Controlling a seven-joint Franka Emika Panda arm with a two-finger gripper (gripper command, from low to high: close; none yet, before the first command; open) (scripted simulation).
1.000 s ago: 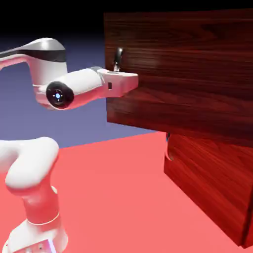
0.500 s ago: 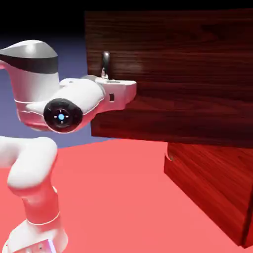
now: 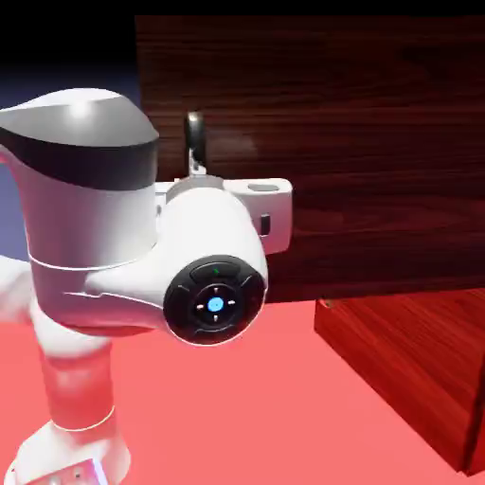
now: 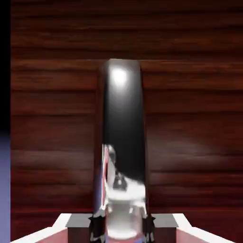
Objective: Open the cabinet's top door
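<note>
with the handle [image 4: 122, 123] as landmark, the fingers [image 4: 165, 221] pinch its lower part in the hand view, one on each side. the top door [image 3: 379, 142] lies behind it and extends to the exterior view's right, swung outward; the lower door [image 3: 398, 341] shows below and right of the handle.

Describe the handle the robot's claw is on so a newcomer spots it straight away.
Find the big dark wood-grain door filling the upper right of the exterior view. Near its left edge stands a slim, shiny, dark metal handle, upright above the white claw. It's the one clamped between the claw's fingertips.
</note>
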